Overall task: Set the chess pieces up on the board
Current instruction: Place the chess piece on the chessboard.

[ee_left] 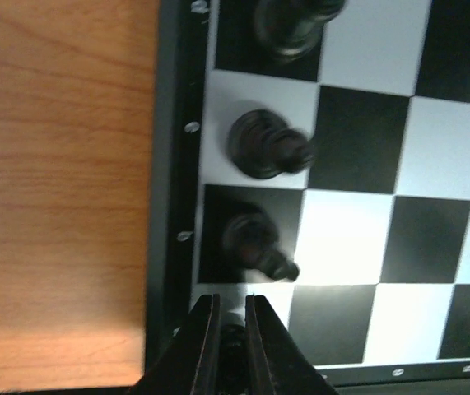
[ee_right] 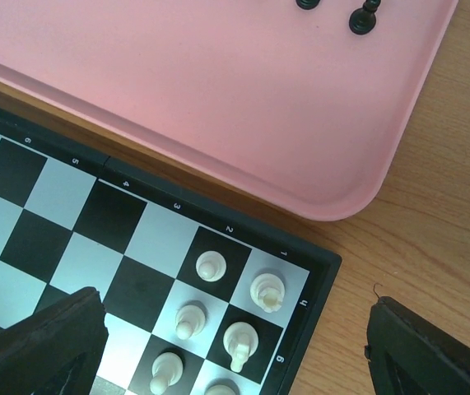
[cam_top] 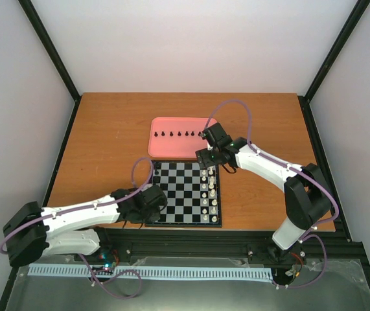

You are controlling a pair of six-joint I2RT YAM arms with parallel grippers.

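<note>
left gripper [ee_left: 231, 303] at the board [cam_top: 179, 192] near left corner: i read its jaws as pinched narrow on a black piece [ee_left: 233, 355] over the corner square, just inside the dark border. more black chess pieces [ee_left: 267, 144] stand along that left edge, the farthest blurred. right gripper [ee_right: 236, 298] hangs over the far right corner, jaws spread wide, nothing between them. white pieces [cam_top: 210, 191] hold the right files. a row of black pieces [cam_top: 181, 134] stands in the pink tray [cam_top: 172, 148], just beyond the board's far edge. bare squares lie between; open wood of the table [cam_top: 107, 142] flanks both sides.
</note>
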